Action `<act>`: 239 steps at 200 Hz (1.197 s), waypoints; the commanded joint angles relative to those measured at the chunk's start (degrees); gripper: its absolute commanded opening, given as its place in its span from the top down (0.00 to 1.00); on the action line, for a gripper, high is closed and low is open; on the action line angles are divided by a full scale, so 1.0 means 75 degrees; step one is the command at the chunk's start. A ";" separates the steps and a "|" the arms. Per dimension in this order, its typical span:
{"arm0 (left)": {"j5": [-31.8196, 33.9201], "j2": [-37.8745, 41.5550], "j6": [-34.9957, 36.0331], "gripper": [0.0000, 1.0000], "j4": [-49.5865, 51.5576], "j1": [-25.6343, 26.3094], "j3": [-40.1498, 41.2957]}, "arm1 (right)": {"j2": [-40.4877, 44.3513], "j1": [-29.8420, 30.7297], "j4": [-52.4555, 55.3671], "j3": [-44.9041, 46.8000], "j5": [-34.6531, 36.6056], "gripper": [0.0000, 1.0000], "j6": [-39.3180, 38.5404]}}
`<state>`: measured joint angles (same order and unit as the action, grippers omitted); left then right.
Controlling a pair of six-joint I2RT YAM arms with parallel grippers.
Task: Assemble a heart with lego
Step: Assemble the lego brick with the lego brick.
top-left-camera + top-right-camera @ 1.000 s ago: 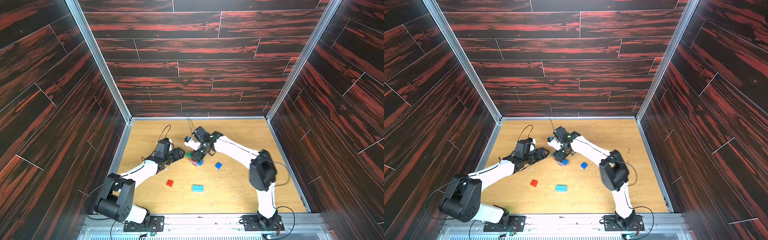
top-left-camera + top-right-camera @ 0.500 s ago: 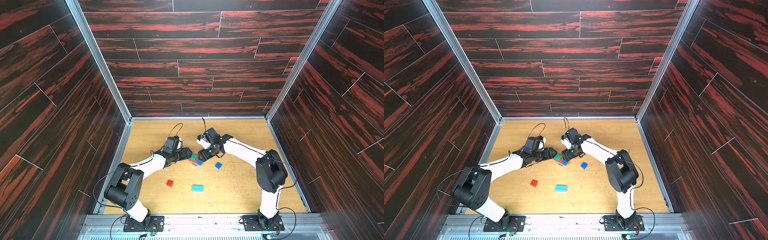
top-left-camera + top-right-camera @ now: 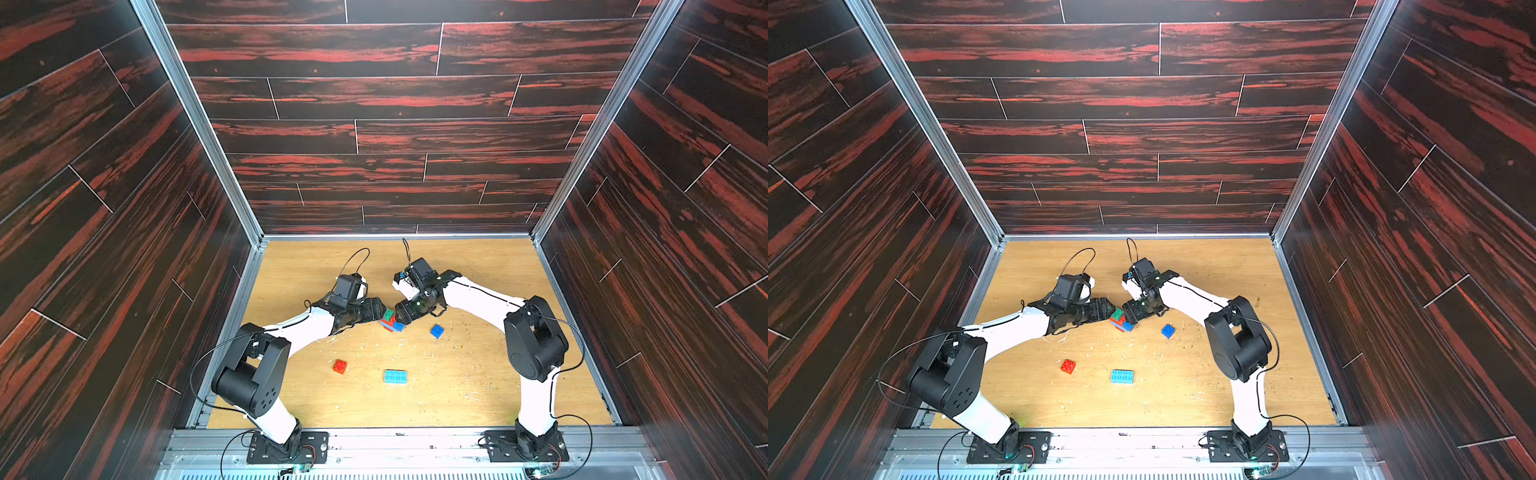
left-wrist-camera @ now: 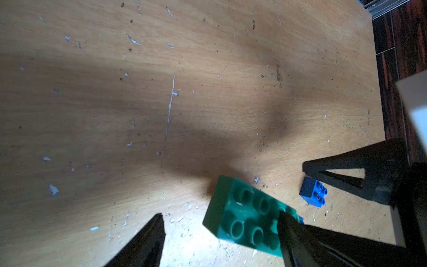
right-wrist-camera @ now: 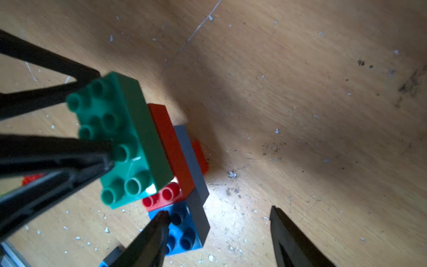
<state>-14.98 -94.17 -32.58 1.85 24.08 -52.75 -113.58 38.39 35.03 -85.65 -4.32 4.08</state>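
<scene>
Now the heart (image 3: 390,321) sits in the middle of the tabletop (image 3: 478,399), in the same spot as a second ago. It is a small stack of stuck-together bricks. The green brick (image 5: 120,129) is its outside layer, with red and blue ones behind it.

What changed is the two arms. A second ago the right gripper (image 3: 404,316) hung right over the heart and hid part of it, and the left gripper (image 3: 376,311) was further back toward the left edge. Now the left one has come up to the heart, and the right one has slid off to its other side, so the heart is between them.

Both sets of jaws are partly open and hold nothing. One left finger (image 5: 69,152) rests on the bumps of the green brick. One right finger (image 5: 147,240) touches the blue brick (image 5: 184,231) at the end of the stack.

I think they are getting set to steady or squeeze the stack. The heart is not done yet. A dark blue brick (image 3: 436,331) lies near it toward the right edge. A red brick (image 3: 340,366) and a light blue brick (image 3: 395,376) wait nearer the front edge.
</scene>
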 commanded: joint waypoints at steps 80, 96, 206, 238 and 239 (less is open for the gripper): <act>0.0017 0.0070 -0.0028 0.22 0.0102 0.0103 0.0728 | -0.0348 0.0027 0.0192 -0.0123 0.0424 0.29 0.0103; -0.0073 0.0099 0.0139 0.22 0.0388 0.0106 0.0707 | -0.0374 0.0026 0.0218 -0.0112 0.0447 0.29 0.0101; -0.0198 -0.0386 -0.0234 0.26 0.1148 0.0133 0.1055 | -0.0395 0.0020 0.0176 0.0351 0.0771 0.32 0.0025; 0.0074 -0.0171 -0.0152 0.26 0.1428 0.0136 0.0666 | -0.0336 0.0026 0.0053 0.0427 0.0610 0.32 0.0018; 0.0092 -0.0153 -0.0160 0.26 0.1429 0.0139 0.0662 | -0.0336 0.0031 0.0053 0.0421 0.0599 0.32 0.0018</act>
<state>-18.00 -93.38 -35.77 -0.91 24.43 -49.28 -114.04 38.74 33.34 -85.19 -3.27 4.32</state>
